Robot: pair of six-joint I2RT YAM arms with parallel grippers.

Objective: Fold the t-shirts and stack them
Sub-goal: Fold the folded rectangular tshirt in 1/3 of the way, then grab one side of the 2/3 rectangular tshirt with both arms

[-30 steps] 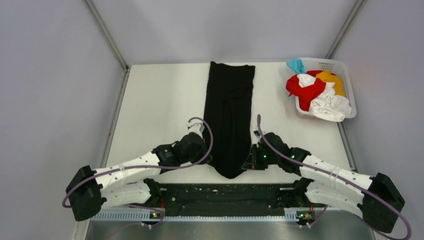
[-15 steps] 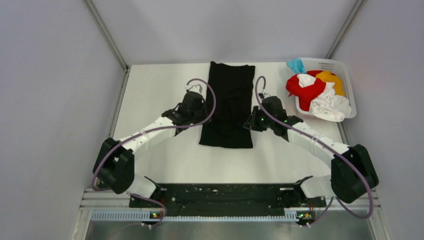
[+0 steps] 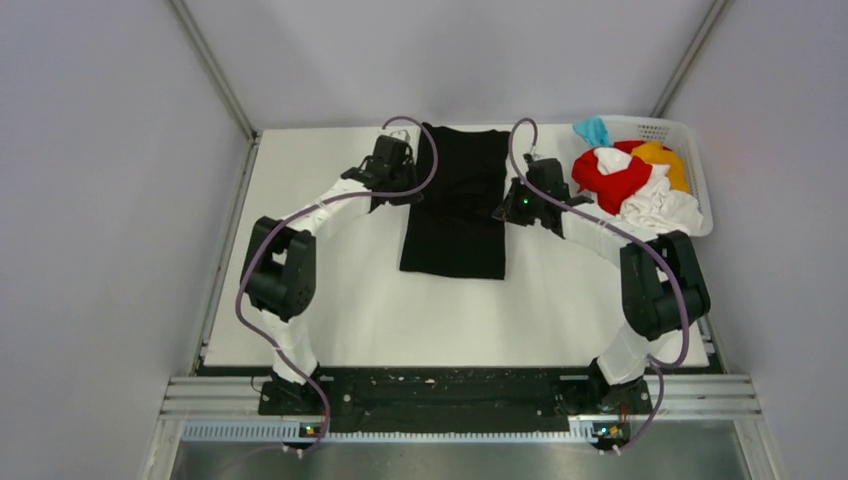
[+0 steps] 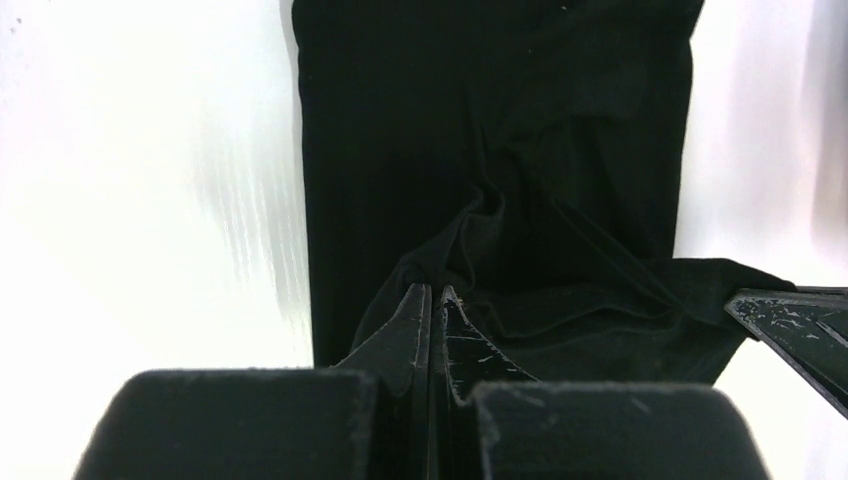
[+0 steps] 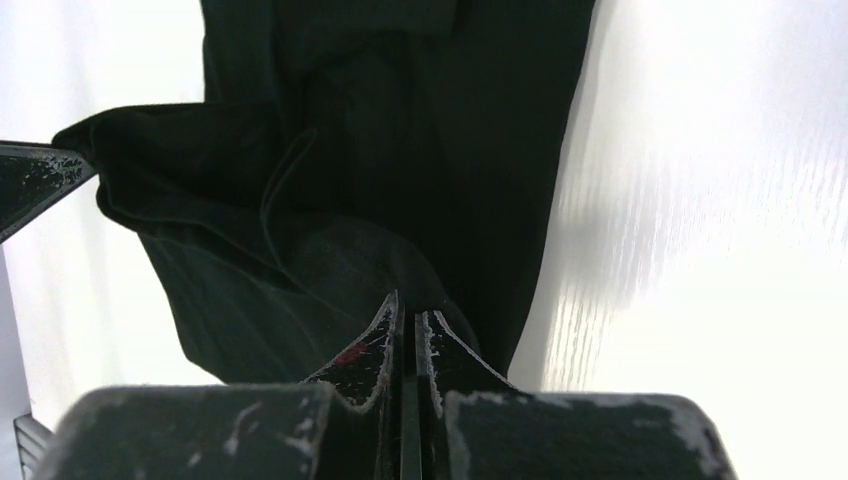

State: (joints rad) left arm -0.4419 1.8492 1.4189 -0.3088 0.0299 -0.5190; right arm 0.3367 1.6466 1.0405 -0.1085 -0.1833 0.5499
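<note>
Pinching the black t-shirt (image 3: 455, 225) from both sides, the left gripper (image 3: 410, 192) and the right gripper (image 3: 503, 210) have their jaws fully closed. Each one clamps a raised ridge of cloth, as the wrist views show (left gripper (image 4: 432, 290), right gripper (image 5: 405, 300)).

The black t-shirt (image 4: 500, 150) is soft, matte knit cloth. It lies as a long folded rectangle on the smooth white table (image 3: 330, 290), with its far end at the table's far edge. The lifted layer sags in loose creases between the two grippers (image 5: 300, 230).

At the far right stands a white plastic lattice basket (image 3: 699, 170) holding crumpled red (image 3: 610, 180), white (image 3: 662, 212), orange-yellow (image 3: 662, 153) and light blue (image 3: 593, 130) shirts.

One second earlier the black shirt was a longer strip reaching the near edge, gripped there. Both arms have since carried that end towards the far end, and the rectangle is now shorter.
</note>
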